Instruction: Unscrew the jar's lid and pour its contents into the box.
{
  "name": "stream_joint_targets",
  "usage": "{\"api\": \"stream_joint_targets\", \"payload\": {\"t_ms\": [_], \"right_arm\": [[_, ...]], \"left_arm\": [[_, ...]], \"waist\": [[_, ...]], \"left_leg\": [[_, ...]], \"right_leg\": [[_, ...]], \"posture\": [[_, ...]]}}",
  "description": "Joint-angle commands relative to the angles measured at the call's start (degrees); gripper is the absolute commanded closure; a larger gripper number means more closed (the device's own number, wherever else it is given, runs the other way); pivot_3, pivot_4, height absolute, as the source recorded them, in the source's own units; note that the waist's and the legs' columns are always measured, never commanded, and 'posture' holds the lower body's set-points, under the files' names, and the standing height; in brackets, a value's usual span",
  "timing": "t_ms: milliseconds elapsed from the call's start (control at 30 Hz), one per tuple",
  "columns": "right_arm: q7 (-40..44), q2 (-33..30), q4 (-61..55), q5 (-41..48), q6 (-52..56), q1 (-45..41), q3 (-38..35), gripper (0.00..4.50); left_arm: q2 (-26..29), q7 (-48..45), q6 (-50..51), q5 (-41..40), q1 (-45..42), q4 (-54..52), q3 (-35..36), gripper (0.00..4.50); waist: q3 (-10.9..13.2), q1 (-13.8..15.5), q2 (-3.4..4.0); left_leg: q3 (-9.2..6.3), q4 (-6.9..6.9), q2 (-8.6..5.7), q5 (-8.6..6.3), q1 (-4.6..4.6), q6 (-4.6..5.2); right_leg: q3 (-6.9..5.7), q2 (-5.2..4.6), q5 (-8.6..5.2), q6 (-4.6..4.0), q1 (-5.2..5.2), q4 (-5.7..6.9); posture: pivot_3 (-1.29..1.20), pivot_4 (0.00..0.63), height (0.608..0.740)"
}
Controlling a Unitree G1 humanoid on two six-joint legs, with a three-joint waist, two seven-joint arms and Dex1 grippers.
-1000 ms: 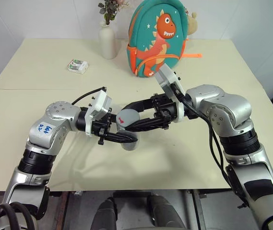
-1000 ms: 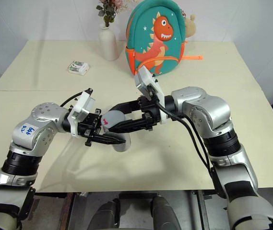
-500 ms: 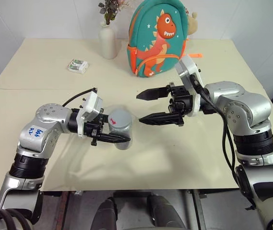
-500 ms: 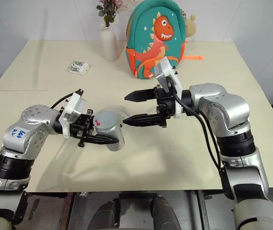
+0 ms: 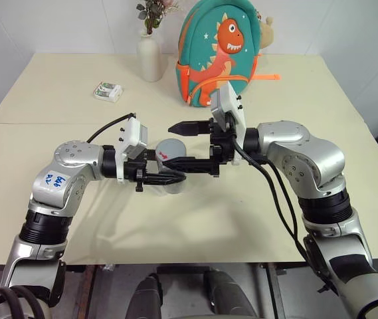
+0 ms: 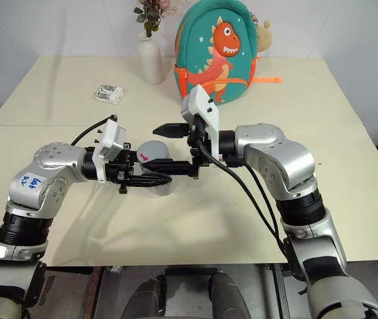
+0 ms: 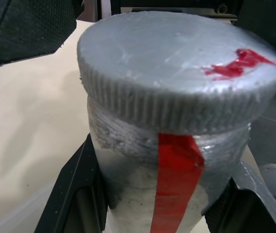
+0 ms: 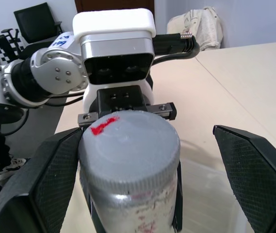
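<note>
Above the cream table (image 5: 255, 219), the jar (image 5: 173, 174) is clamped by the left gripper (image 5: 170, 177) for steadiness, while the lid (image 7: 186, 63), still on, is straddled by the right gripper's (image 5: 181, 143) wide-spread fingers for unscrewing.

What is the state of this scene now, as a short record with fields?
jar: silvery-grey jar with red stripe, gripped by the left tool
lid: grey lid on the jar, red mark on top
right tool: right tool open, fingers on either side of the lid
background: dinosaur backpack, white vase, small packet
</note>
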Motion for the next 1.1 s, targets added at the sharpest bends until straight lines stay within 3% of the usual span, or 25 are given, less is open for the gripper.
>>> {"api": "stream_joint_targets", "payload": {"t_ms": [33,533,833,1100], "right_arm": [[-1.74,1.10,-0.27,-0.13,-0.04,-1.73,-0.72,0.02],[0.27,-6.47,7.67,-1.30,-0.92,-0.59,-5.16,0.02],[6.40,-13.14,2.87,5.36,1.59,4.22,-9.73,0.02],[5.33,-9.36,-0.60,8.05,2.12,2.52,-8.46,0.02]], "left_arm": [[-0.19,-0.13,-0.20,-0.41,-0.87,-2.18,-0.10,2.51],[0.30,0.21,-0.40,-1.72,1.20,-2.83,1.10,2.51],[1.05,-0.25,-0.74,-1.08,1.85,-2.24,1.92,2.51],[1.29,-0.49,-0.93,-0.72,1.54,-1.46,1.89,2.51]], "waist": [[0.00,-0.01,0.00],[0.00,0.07,0.00],[0.02,0.58,0.02],[0.04,-0.04,0.06]], "left_leg": [[0.00,0.00,0.00,0.00,0.01,0.00],[-0.01,0.01,-0.01,0.00,0.00,0.00],[0.03,-0.02,0.01,0.00,-0.01,0.01],[0.04,0.04,0.00,-0.01,0.01,0.01]], "right_leg": [[0.00,0.00,0.00,0.00,0.00,0.02],[-0.01,-0.01,0.00,0.00,0.00,0.01],[0.00,0.03,0.00,0.00,0.01,-0.07],[0.02,0.02,-0.01,0.01,0.01,0.02]], "posture": [[0.00,0.150,0.740],[0.00,0.150,0.740],[0.00,0.150,0.740],[0.00,0.150,0.740]]}}
